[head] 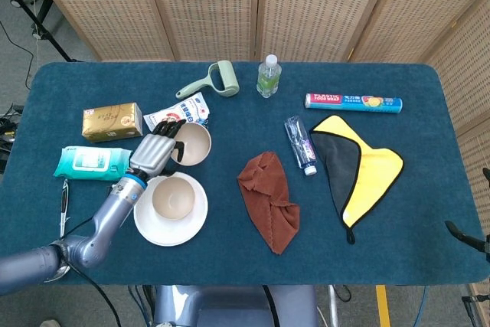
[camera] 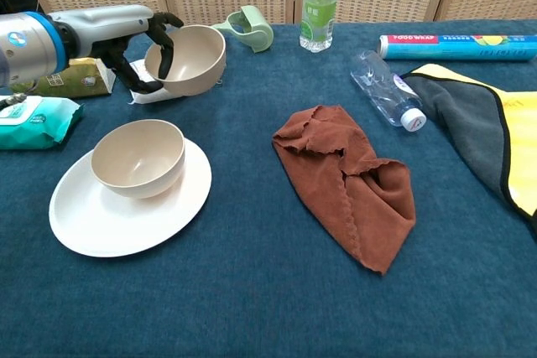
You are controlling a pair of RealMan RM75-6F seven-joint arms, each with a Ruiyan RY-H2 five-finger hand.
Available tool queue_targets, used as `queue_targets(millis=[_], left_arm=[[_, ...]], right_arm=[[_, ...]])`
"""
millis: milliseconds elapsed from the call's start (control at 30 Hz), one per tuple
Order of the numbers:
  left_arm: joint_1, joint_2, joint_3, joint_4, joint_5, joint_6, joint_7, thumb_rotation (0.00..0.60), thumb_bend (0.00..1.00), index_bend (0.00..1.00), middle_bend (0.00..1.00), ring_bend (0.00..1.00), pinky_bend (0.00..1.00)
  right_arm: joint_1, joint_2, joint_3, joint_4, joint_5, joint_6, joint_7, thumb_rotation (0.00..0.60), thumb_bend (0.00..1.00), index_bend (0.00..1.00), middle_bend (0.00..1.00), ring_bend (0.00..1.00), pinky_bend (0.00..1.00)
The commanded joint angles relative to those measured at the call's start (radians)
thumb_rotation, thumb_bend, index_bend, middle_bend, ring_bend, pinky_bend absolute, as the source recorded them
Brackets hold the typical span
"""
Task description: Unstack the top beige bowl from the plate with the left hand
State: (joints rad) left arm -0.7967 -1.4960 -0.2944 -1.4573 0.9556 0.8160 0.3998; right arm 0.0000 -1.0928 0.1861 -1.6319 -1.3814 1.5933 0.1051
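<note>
My left hand grips the rim of a beige bowl and holds it in the air, tilted, above the white snack packet behind the plate. A second beige bowl sits upright on the white plate, in front of and below the held one. The two bowls are apart. My right hand shows only its fingers, at the right edge of the head view.
Behind the held bowl lie a white snack packet, a gold box and a green roller. A wipes pack and a ladle lie left. A brown cloth, bottles, wrap box and yellow-grey cloth lie right.
</note>
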Motion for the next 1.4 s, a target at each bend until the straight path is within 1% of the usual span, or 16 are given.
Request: queue_targets(millis=[33,233,467,567,700,800,900,1000,1133,1200,1333,1400], left_arm=[[-0.051,-0.067,-0.002,0.085,-0.059,-0.015,0.002,0.6,0.46,0.77,0.0,0.0,0.0],[-0.088,-0.098,0.015,0.119,-0.174,-0.026,0.049,0.6,0.45,0.77,0.0,0.0,0.0],[-0.099,-0.116,0.024,0.138,-0.208,-0.02,0.028,0.6,0.42,0.76,0.0,0.0,0.0],[-0.104,-0.119,0.025,0.145,-0.224,-0.04,0.006,0.6,0.35,0.71,0.0,0.0,0.0],[-0.106,-0.116,0.029,0.144,-0.221,-0.043,-0.01,0.6,0.23,0.59,0.0,0.0,0.0],[-0.1,-0.098,0.031,0.124,-0.209,-0.035,-0.027,0.6,0.17,0.56,0.0,0.0,0.0],[-0.085,-0.063,0.028,0.076,-0.179,-0.023,-0.061,0.6,0.16,0.55,0.0,0.0,0.0],[-0.052,-0.003,0.025,-0.004,-0.106,0.02,-0.106,0.6,0.16,0.53,0.0,0.0,0.0],[0.039,0.119,0.036,-0.148,0.039,0.156,-0.165,0.6,0.15,0.48,0.0,0.0,0.0],[0.072,0.159,0.045,-0.192,0.076,0.206,-0.172,0.6,0.15,0.44,0.0,0.0,0.0],[0.172,0.236,0.081,-0.278,0.154,0.366,-0.163,0.6,0.15,0.39,0.0,0.0,0.0],[0.246,0.269,0.121,-0.31,0.2,0.46,-0.165,0.6,0.15,0.37,0.0,0.0,0.0]], right_arm=[[0.0,0.0,0.001,0.001,0.003,-0.002,0.001,0.6,0.0,0.04,0.0,0.0,0.0],[0.0,0.001,0.001,0.0,0.001,-0.001,0.006,0.6,0.0,0.04,0.0,0.0,0.0],[-0.001,0.001,0.003,-0.003,0.003,-0.001,0.018,0.6,0.0,0.04,0.0,0.0,0.0],[-0.002,0.001,0.002,-0.004,0.002,-0.001,0.017,0.6,0.0,0.04,0.0,0.0,0.0],[-0.002,0.001,0.002,-0.004,0.001,0.002,0.014,0.6,0.0,0.04,0.0,0.0,0.0],[-0.002,0.002,0.003,-0.005,0.0,0.002,0.017,0.6,0.0,0.04,0.0,0.0,0.0],[-0.003,0.004,0.002,-0.007,-0.002,0.003,0.018,0.6,0.0,0.04,0.0,0.0,0.0],[-0.005,0.005,0.002,-0.01,-0.004,0.006,0.021,0.6,0.0,0.04,0.0,0.0,0.0],[-0.005,0.007,0.003,-0.012,-0.005,0.009,0.022,0.6,0.0,0.04,0.0,0.0,0.0],[-0.005,0.007,0.001,-0.013,-0.006,0.007,0.021,0.6,0.0,0.04,0.0,0.0,0.0],[-0.005,0.006,-0.003,-0.018,-0.014,0.008,0.019,0.6,0.0,0.04,0.0,0.0,0.0],[-0.004,0.006,-0.004,-0.021,-0.022,0.012,0.017,0.6,0.0,0.04,0.0,0.0,0.0]])
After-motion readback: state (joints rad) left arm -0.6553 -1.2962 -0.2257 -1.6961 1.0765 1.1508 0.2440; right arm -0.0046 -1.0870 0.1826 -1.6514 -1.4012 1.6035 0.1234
